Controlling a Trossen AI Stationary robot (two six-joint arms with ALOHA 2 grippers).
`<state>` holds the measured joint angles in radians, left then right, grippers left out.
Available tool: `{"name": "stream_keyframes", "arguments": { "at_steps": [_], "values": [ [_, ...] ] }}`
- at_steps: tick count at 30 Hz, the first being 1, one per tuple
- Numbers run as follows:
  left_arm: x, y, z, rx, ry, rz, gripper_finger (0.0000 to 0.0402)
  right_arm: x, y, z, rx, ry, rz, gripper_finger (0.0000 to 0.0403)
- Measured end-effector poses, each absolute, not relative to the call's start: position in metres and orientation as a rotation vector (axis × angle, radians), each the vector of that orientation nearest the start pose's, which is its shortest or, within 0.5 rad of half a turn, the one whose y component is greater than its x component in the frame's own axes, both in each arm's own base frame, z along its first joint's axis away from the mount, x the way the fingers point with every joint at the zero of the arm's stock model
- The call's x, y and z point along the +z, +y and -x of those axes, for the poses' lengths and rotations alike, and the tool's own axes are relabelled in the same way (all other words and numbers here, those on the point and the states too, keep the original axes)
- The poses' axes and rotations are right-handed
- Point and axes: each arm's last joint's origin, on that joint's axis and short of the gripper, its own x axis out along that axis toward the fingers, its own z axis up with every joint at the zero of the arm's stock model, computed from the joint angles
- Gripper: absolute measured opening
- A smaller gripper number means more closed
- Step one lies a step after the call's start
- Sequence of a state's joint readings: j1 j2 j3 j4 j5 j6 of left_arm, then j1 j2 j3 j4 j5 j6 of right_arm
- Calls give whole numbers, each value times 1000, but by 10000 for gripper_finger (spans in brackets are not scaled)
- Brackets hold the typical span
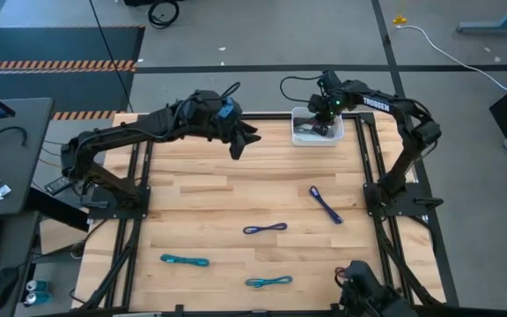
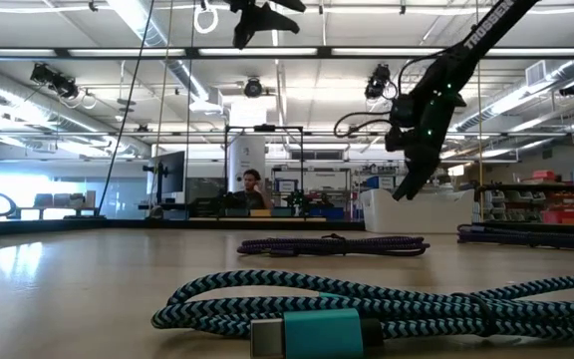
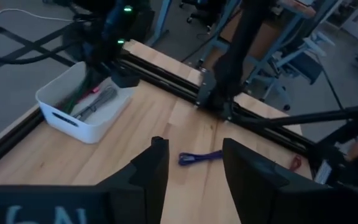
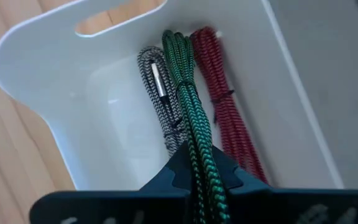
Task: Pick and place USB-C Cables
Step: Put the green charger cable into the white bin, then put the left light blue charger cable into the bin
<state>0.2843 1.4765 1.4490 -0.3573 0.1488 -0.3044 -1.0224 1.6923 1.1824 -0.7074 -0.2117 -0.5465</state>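
Green cable [image 4: 191, 118] pinched in right jaws over white bin [image 4: 55, 106]; only wrist view shows it. Left jaws partly open.

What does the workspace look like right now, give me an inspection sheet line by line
Surface: wooden table, bare between items.
Job's things: green cable held over white bin; grey cable and red cable inside; purple cable, blue cable and two teal cables on the table.
Clutter: nothing seen.
Grippers: right gripper shut on the green cable above the bin; left gripper open, raised above the table.
Cables: white cord on the floor.
Surroundings: person beyond the table.
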Motion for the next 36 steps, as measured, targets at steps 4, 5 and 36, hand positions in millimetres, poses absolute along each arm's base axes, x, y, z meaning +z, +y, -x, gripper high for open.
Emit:
{"name": "stream_keyframes", "arguments": {
  "at_steps": [4,5,36],
  "values": [
    [383,81,-322,218,354,367,156,199,-285,-173,-380,1121,-285,32],
    [383,80,-322,229,353,362,155,197,-287,-173,-390,1128,-286,35],
    [379,69,-271,286,666,434,144,358,-165,-165,-484,591,-257,138]
  ]
}}
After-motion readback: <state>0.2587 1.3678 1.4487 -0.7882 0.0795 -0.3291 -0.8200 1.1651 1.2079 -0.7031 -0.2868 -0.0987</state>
